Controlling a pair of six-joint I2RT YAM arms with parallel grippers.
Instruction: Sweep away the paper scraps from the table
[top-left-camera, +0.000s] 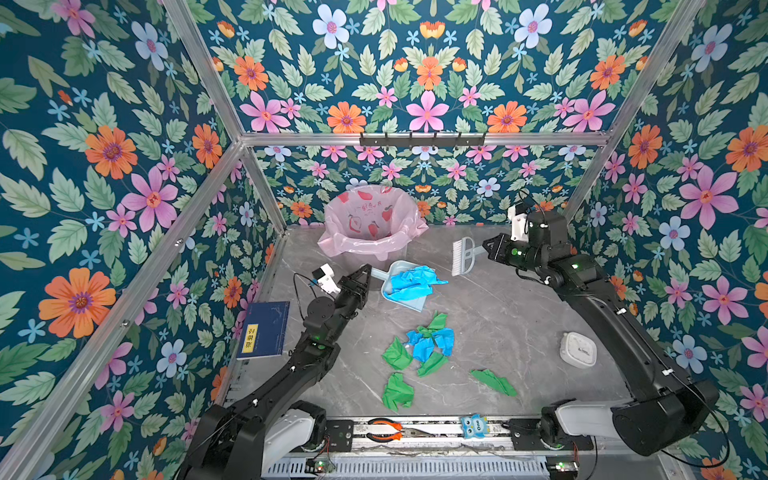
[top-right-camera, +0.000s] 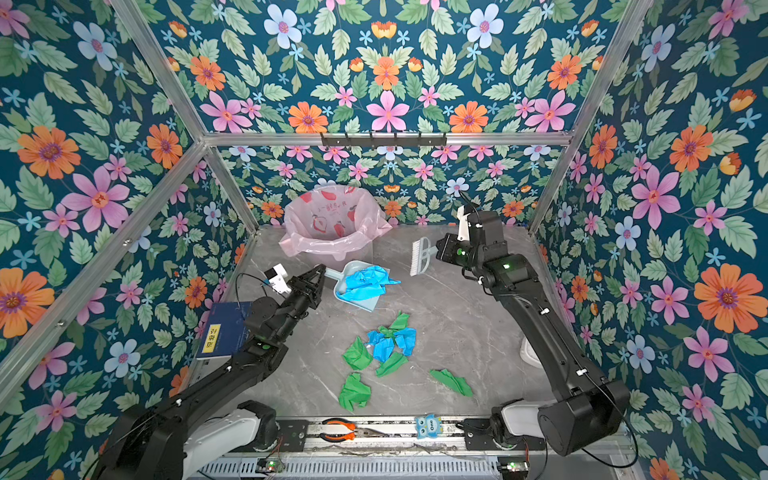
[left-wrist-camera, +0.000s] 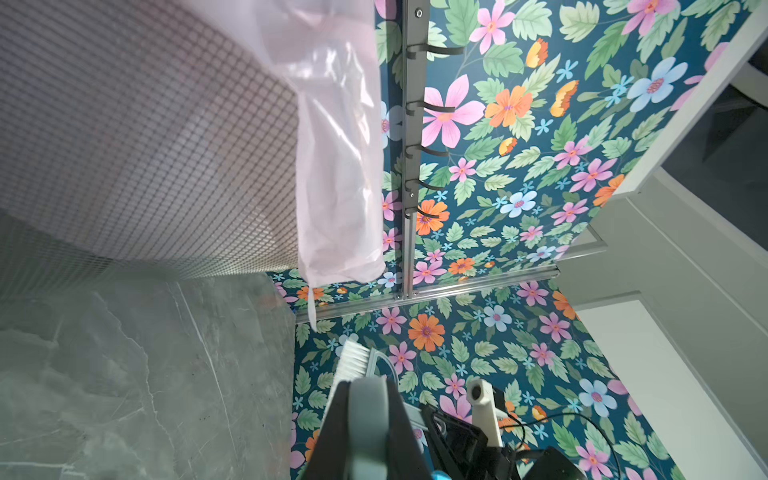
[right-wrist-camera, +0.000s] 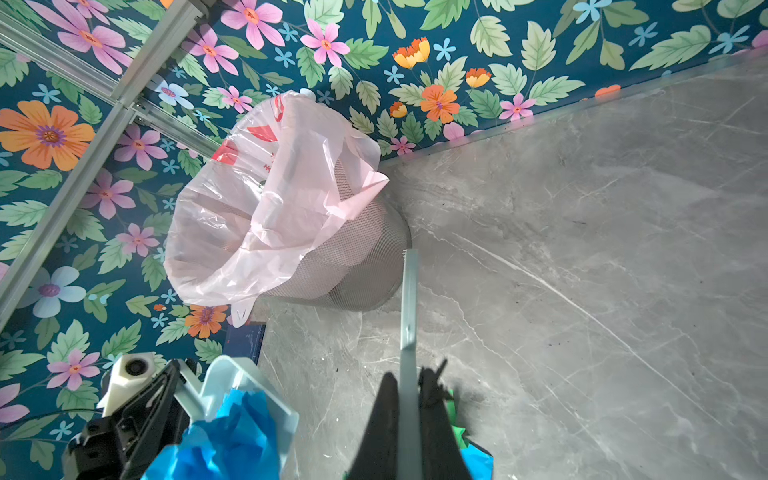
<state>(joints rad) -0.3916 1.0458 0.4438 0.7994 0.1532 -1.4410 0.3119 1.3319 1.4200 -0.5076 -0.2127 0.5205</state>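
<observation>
Both top views show the left gripper (top-left-camera: 366, 271) pinching the handle of a pale blue dustpan (top-left-camera: 405, 302) loaded with blue paper (top-left-camera: 415, 280), near the pink-lined bin (top-left-camera: 370, 232). The right gripper (top-left-camera: 490, 247) clamps a small brush (top-left-camera: 463, 257), apparently lifted. Green and blue paper scraps (top-left-camera: 428, 345) lie in the middle of the table (top-left-camera: 532, 307).

In a top view, bare table (top-left-camera: 498, 299) is left open at centre right, between the brush (top-left-camera: 462, 257) above and the white puck (top-left-camera: 577, 350) at lower right. The middle is blocked by scattered paper scraps (top-left-camera: 430, 343). The upper centre is taken up by the bagged bin (top-left-camera: 370, 249), with the loaded dustpan (top-left-camera: 411, 305) just below it. The left edge is narrowed by a blue book (top-left-camera: 266, 330).
</observation>
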